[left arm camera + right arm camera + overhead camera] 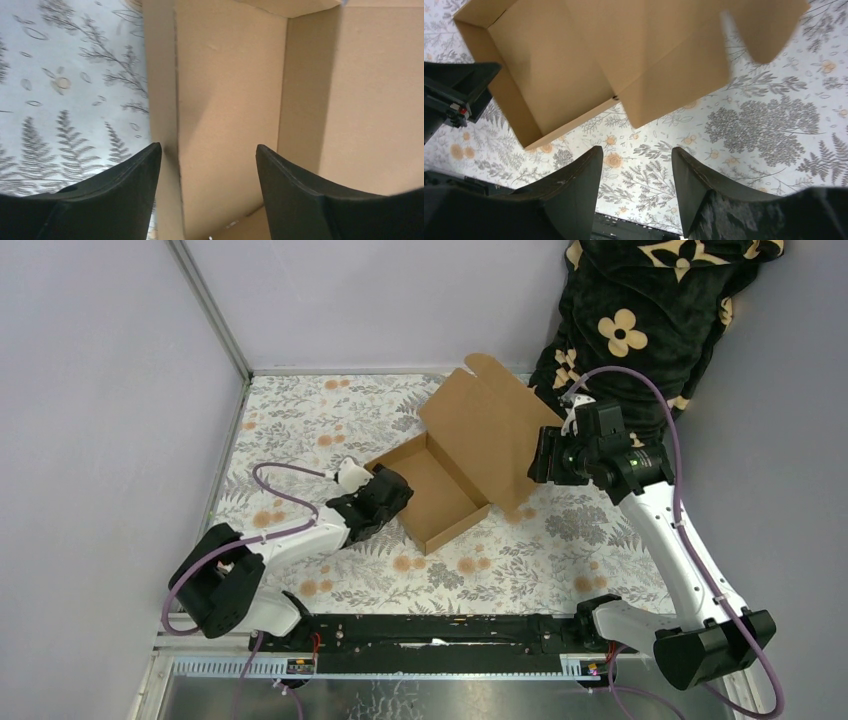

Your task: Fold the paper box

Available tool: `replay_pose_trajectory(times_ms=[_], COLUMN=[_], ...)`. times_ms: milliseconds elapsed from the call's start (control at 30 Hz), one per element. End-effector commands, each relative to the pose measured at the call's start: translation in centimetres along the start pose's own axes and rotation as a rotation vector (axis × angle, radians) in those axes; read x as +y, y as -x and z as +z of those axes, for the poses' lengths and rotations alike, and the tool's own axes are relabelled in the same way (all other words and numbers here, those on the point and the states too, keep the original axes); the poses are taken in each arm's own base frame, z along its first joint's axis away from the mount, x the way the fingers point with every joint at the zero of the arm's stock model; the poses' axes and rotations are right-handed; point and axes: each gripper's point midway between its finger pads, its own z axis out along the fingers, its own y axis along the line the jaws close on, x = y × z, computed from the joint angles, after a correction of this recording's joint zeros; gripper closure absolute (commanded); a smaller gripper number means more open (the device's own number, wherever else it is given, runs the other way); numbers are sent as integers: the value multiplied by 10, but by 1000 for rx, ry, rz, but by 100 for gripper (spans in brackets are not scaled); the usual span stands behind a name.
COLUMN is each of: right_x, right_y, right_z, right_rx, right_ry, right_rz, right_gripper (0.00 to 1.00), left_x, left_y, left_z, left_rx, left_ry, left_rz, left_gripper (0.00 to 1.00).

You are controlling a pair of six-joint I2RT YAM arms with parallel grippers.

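The left pincer (208,146) stands wide open and holds nothing. One finger is outside the paper box (440,490), over the flowered tabletop (60,100). The other finger is inside the box, so that a side wall (200,100) runs between the two. I cannot tell whether either finger touches this wall. The right pincer (636,148) is also open and empty, and only the tabletop shows between its fingers. Ahead of it and just beside it, the lid panel (490,430) of the box stands up and tilts, with its tab at the top. The shallow tray lies beyond it, toward the left pincer. Behind the right pincer hangs a dark flowered blanket (640,300).
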Motion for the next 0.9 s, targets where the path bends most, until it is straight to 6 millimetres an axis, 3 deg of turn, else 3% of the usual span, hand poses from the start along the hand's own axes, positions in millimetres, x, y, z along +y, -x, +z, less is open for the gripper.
replay_pose_trajectory(times_ms=[0, 167, 300, 533, 667, 867], right_x=[13, 22, 36, 57, 62, 70], right_y=[-5, -21, -48, -103, -111, -104], right_z=[3, -6, -8, 24, 43, 67], right_rx=[21, 46, 94, 172, 171, 151], right_ry=[77, 120, 142, 110, 91, 50], right_rz=[28, 44, 56, 66, 94, 119], right_gripper=[42, 45, 44, 45, 44, 42], left_x=[-6, -12, -10, 0, 13, 35], left_y=[4, 7, 3, -24, -39, -56], left_z=[-3, -13, -16, -7, -8, -15], left_rx=[-50, -72, -85, -47, -23, 6], left_ry=[13, -4, -7, 3, 3, 5], left_rz=[-8, 40, 75, 129, 151, 162], left_gripper=[23, 21, 21, 25, 31, 34])
